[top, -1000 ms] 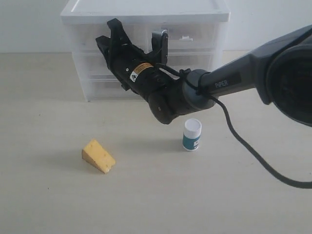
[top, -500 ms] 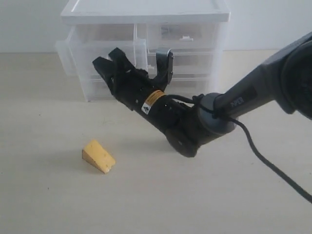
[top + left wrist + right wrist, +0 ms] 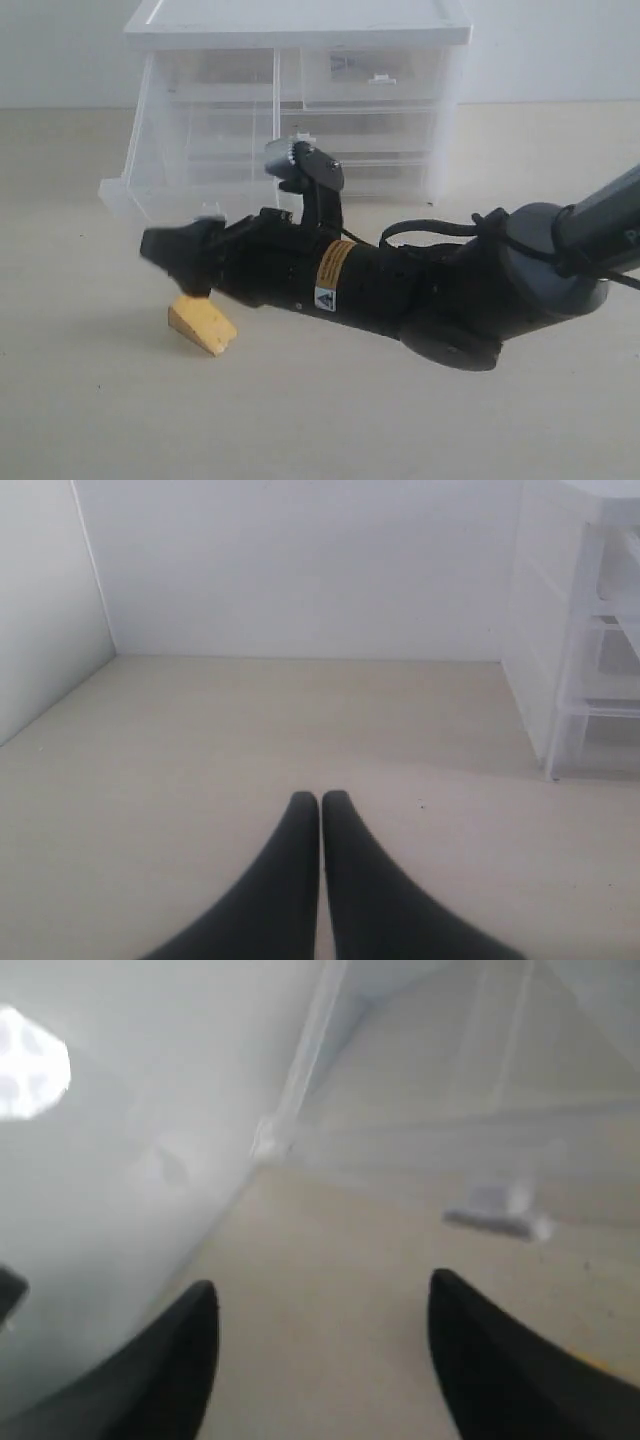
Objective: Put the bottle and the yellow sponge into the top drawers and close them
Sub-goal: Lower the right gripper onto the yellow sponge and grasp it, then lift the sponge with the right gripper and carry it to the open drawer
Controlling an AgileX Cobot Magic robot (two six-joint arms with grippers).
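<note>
1. The right end effector (image 3: 320, 1355) is wide, its two dark fingers (image 3: 190, 1360) well apart with nothing between them.
2. In its wrist view a clear drawer wall and a small white handle (image 3: 497, 1216) fill the blurred background.
3. In the exterior view the right arm (image 3: 400, 295) lies low across the desk (image 3: 100, 400), pointing left in front of the white chest (image 3: 300, 25).
4. The top left drawer (image 3: 165, 150) stands far out of the chest, its front sagging toward the desk.
5. The top right drawer (image 3: 375, 75) sits flush in the frame.
6. The sponge (image 3: 202, 324) lies on the desk in front of the open drawer, just under the arm's dark tip. I cannot tell whether they touch.
7. The left end effector (image 3: 320, 815) is narrow, fingers pressed together on nothing, over bare desk beside the chest.
</note>
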